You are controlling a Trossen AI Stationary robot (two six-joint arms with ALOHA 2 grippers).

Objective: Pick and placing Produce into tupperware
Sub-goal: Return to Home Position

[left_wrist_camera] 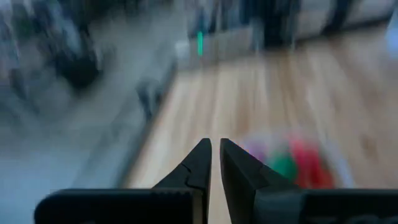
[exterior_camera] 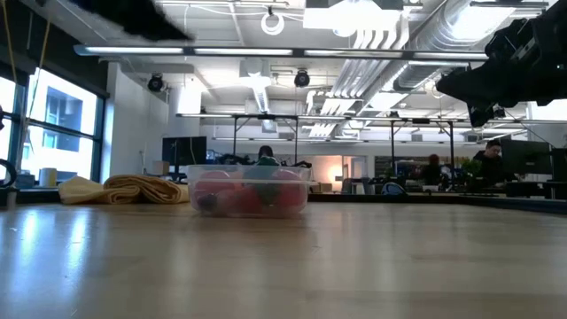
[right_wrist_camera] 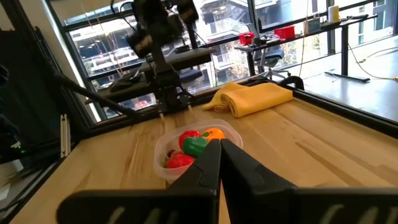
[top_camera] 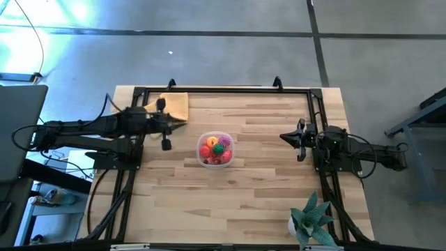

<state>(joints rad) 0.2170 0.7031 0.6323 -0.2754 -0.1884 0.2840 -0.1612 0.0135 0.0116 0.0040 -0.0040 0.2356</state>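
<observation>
The tupperware, a small clear tub, stands on the middle of the wooden table and holds the produce, mostly red pieces with green and orange ones. The low view shows the tub resting flat on its base. My left gripper hangs shut above the table, left of the tub, with nothing in it. My right gripper is shut and empty at the table's right side, pointing level toward the tub.
A folded yellow-orange cloth lies at the far left of the table. A spiky teal potted plant stands at the near right corner. A black frame runs along the table's edges. Bare wood lies in front of the tub.
</observation>
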